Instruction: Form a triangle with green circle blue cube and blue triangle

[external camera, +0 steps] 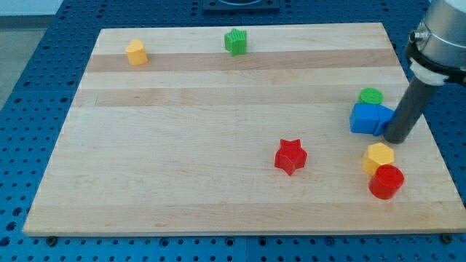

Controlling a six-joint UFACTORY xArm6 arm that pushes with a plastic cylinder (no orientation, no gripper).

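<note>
our counter (pixel 218 145) spreads wide; our arm (pixel 437 44) drops in from the view's top right, carrying no claw, only a rod holding nothing. my tip (pixel 397 138) touches the blue blocks (pixel 370 119) on their right, green circle (pixel 370 96) just behind. yellow block (pixel 378 156) and red cylinder (pixel 386 182) sit just below.

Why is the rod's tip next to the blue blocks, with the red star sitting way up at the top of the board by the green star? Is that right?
Not quite. My tip is next to the blue blocks, but the camera view shows the red star low on the board, far from the green star. The rest is right.
</note>
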